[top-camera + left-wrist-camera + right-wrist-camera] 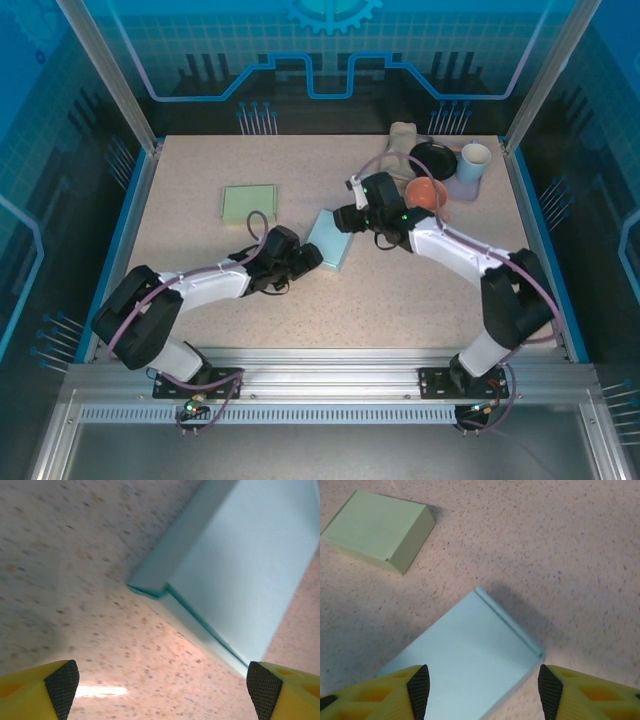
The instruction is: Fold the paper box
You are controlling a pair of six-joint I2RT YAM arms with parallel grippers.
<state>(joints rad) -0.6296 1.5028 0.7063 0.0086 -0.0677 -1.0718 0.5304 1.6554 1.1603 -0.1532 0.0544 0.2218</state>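
A light blue paper box [331, 240] lies flat on the speckled table [420, 290] between the two arms. Through the right wrist camera its blue top [470, 655] spreads under my right gripper [481, 690], which hangs open above it, with one edge folded into a narrow rim. My left gripper [162, 685] is open over bare table, with the blue box [245, 565] just ahead and to the right, close to the right fingertip. A folded pale green box [248, 203] sits to the left, the same green box [380, 527] lying further off in the right wrist view.
At the back right stand a black lid [434, 160], an orange bowl [427, 193], a pale cup [473, 163] and a beige object [402, 138]. Blue rails edge the table on both sides.
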